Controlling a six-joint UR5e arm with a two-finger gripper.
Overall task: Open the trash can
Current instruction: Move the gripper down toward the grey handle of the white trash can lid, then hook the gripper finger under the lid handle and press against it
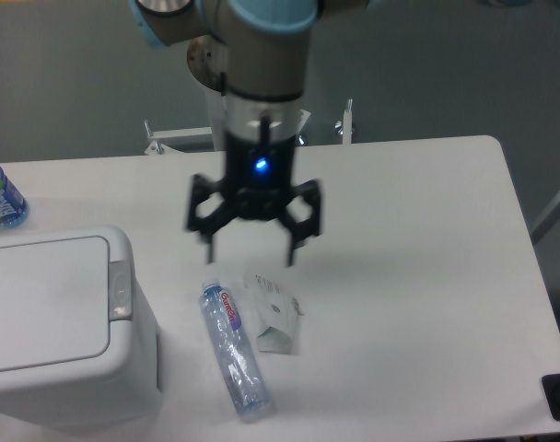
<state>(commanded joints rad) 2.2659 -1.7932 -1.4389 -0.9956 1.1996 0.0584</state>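
The white trash can [50, 322] stands at the table's front left, its flat lid down and a small grey push-button [121, 289] on its right edge. My gripper [250, 250] hangs open above the table's middle, fingers spread wide with nothing between them. It is to the right of the trash can, some way from the button and higher, well above the lying bottle and paper.
A clear plastic bottle [234, 350] lies beside the trash can, with a crumpled white paper carton [274, 313] to its right. A blue bottle [2, 198] stands at the far left edge. The arm's base [239, 101] is behind the table.
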